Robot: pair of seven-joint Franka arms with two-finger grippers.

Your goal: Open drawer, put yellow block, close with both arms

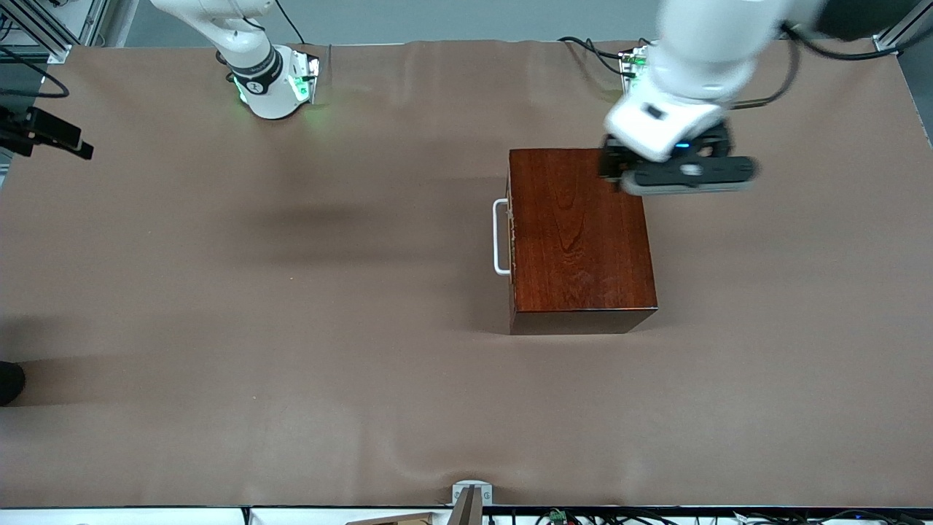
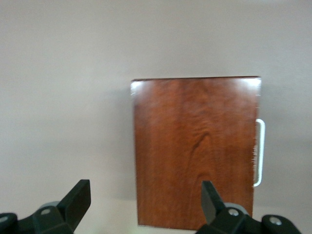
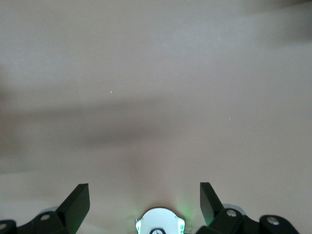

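Note:
The dark reddish-brown wooden box [image 1: 579, 233] stands on the brown table toward the left arm's end. Its drawer is pushed in, and only the white U-shaped handle [image 1: 500, 237] shows, facing the right arm's end. The left gripper [image 1: 679, 173] hovers over the box's corner nearest the left arm's base. In the left wrist view the left gripper [image 2: 146, 195] is open and empty above the box [image 2: 195, 146] and handle [image 2: 261, 151]. The right gripper [image 3: 145, 197] is open and empty, high over bare table near its own base [image 3: 160, 222]. The yellow block is out of view.
The right arm's green-lit base [image 1: 273, 80] stands at the table's far edge. A black device [image 1: 44, 131] juts in at the right arm's end. A metal bracket [image 1: 470, 499] sits at the near edge. Cables lie by the left arm's base [image 1: 598, 51].

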